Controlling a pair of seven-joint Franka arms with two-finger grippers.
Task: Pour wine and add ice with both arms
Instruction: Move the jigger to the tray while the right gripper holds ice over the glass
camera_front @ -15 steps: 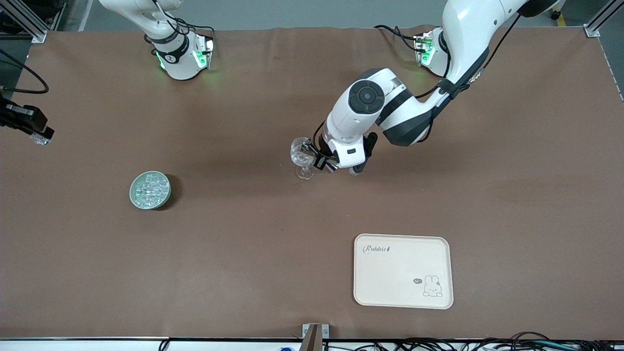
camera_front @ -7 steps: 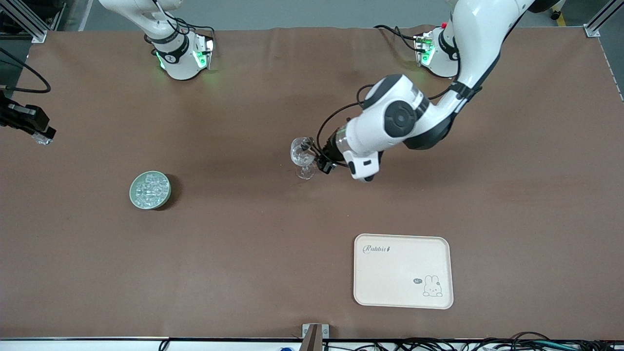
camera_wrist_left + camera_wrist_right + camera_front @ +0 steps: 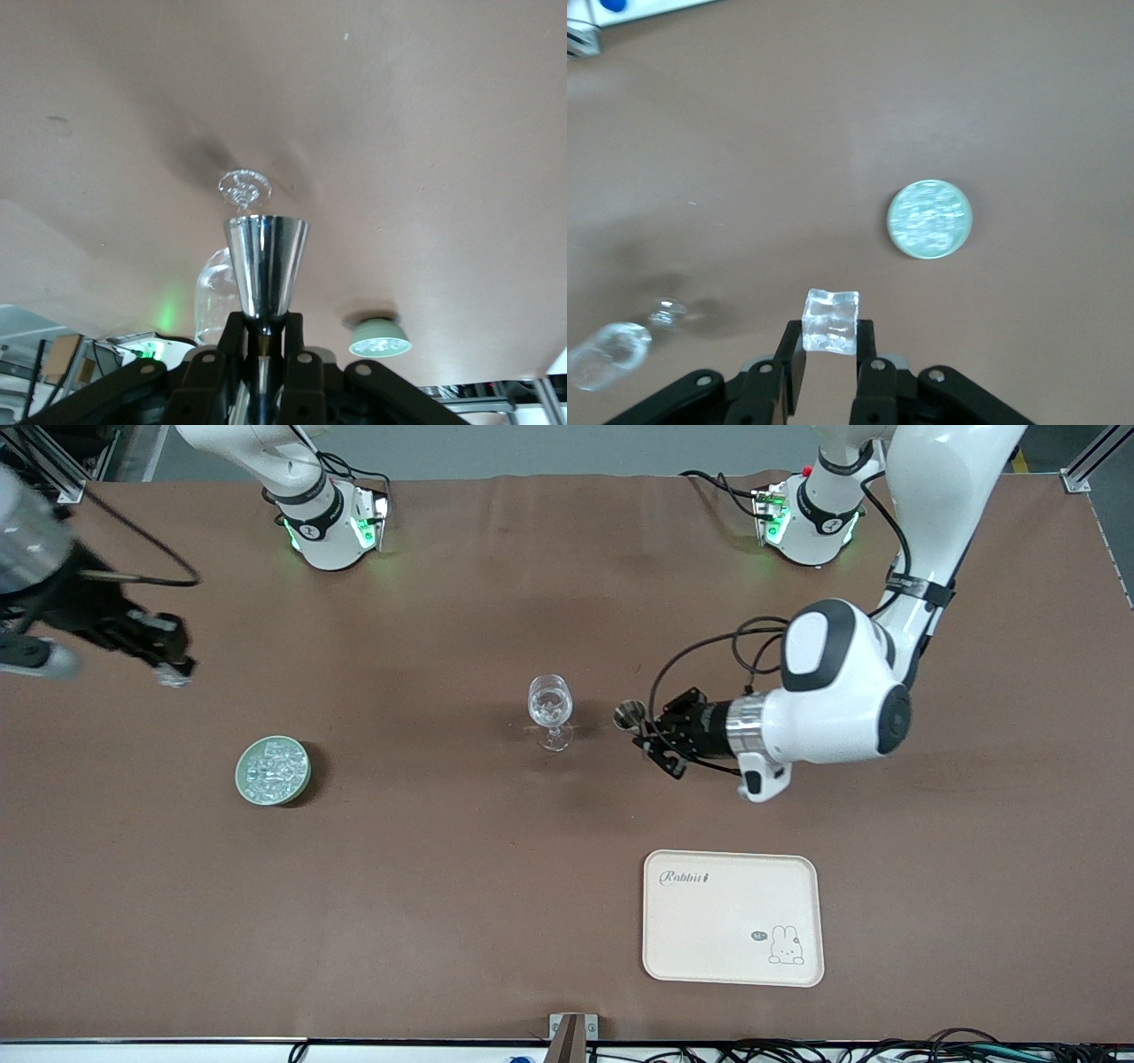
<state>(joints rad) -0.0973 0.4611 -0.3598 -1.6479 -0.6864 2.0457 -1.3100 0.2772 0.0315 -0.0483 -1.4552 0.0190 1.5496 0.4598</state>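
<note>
The ice (image 3: 271, 769) lies heaped in a pale green bowl (image 3: 244, 786) on the tabletop (image 3: 443, 886) toward the right arm's end, and one clear ice cube (image 3: 830, 321) is pinched between the jaws of the right gripper (image 3: 173, 675), up in the air over bare tabletop. The wine glass (image 3: 550, 707) stands upright mid-table, stem vertical. Beside it the left gripper (image 3: 645, 737) holds a shiny metal cup (image 3: 264, 261) about upright, jaws clamped on its narrow end.
</note>
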